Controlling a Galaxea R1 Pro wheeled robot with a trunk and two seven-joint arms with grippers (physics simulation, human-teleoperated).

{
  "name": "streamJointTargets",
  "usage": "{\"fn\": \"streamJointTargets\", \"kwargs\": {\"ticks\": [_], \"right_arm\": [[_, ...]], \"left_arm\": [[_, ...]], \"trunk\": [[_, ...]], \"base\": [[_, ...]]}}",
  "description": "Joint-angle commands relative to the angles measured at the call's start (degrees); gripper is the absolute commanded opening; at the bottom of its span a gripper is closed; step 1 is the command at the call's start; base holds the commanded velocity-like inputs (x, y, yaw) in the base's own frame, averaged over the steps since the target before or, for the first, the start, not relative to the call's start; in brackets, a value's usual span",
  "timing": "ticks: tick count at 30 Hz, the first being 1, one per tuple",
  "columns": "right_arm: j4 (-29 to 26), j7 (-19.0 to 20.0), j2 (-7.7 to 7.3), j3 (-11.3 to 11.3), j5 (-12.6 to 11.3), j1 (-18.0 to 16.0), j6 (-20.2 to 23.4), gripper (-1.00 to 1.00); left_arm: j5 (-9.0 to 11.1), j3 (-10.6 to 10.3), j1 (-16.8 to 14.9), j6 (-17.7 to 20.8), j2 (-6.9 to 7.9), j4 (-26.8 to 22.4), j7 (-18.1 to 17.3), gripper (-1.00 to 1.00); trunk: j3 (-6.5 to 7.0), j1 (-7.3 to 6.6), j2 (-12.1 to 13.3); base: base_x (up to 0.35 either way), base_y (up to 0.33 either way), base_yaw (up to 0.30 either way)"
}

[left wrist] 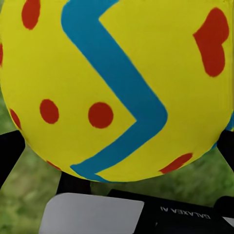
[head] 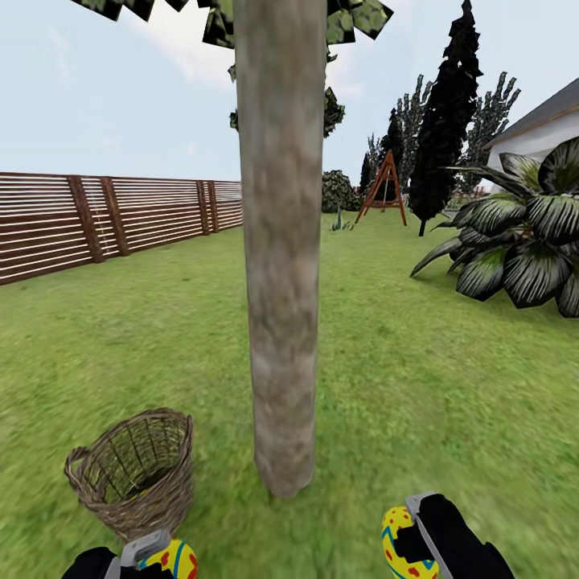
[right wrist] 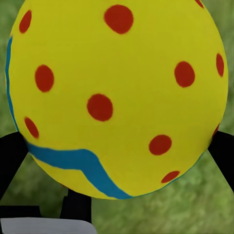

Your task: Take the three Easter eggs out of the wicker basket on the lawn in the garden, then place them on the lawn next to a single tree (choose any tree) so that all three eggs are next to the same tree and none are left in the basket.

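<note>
A thick grey-brown tree trunk [head: 277, 241] rises from the lawn [head: 418, 386] straight ahead. The brown wicker basket [head: 137, 470] stands on the grass to the trunk's left; its inside looks empty from here, though the bottom is partly hidden. My left gripper [head: 157, 559] is shut on a yellow Easter egg [head: 178, 559] with blue zigzag and red dots, seen close up as egg [left wrist: 114, 83]. My right gripper [head: 414, 543] is shut on a second egg [head: 402, 547], also seen close as egg [right wrist: 117, 92]. The third egg is out of view.
A brown slatted fence [head: 104, 217] runs along the left. A large broad-leaved plant [head: 515, 241] sits at the right, before a white house [head: 539, 133]. A tall black cypress [head: 450, 112] and a wooden swing frame [head: 384, 189] stand farther back.
</note>
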Motion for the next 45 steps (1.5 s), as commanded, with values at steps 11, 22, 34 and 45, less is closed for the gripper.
{"fn": "streamJointTargets", "kwargs": {"ticks": [11, 22, 34, 45], "right_arm": [[0.0, 0.4, 0.15, 0.3, 0.7, 0.0, 0.3, -1.0], [0.0, 0.5, 0.15, 0.2, 0.7, 0.0, 0.3, -1.0], [0.2, 0.5, 0.15, 0.3, 0.8, 0.0, 0.3, -1.0], [1.6, 0.4, 0.22, 0.4, 1.0, 0.0, 0.2, -1.0]], "left_arm": [[0.1, 0.1, 0.0, 0.3, -0.01, 0.0, -0.1, -1.0], [0.3, 0.2, 0.0, 0.3, 0.01, -0.1, -0.1, -1.0], [0.4, 0.2, 0.0, 0.3, 0.08, -0.4, -0.1, -1.0], [0.4, 0.2, 0.0, 0.3, -0.01, -0.3, -0.1, -1.0]], "trunk": [[-2.04, 2.42, -4.5], [-4.02, 4.83, -8.9], [-6.17, 7.47, -13.7], [-8.14, 9.88, -18.1]], "base": [[0.162, 0.0, 0.0], [0.001, 0.0, 0.0], [0.0, 0.0, 0.0], [0.155, 0.0, 0.0]]}}
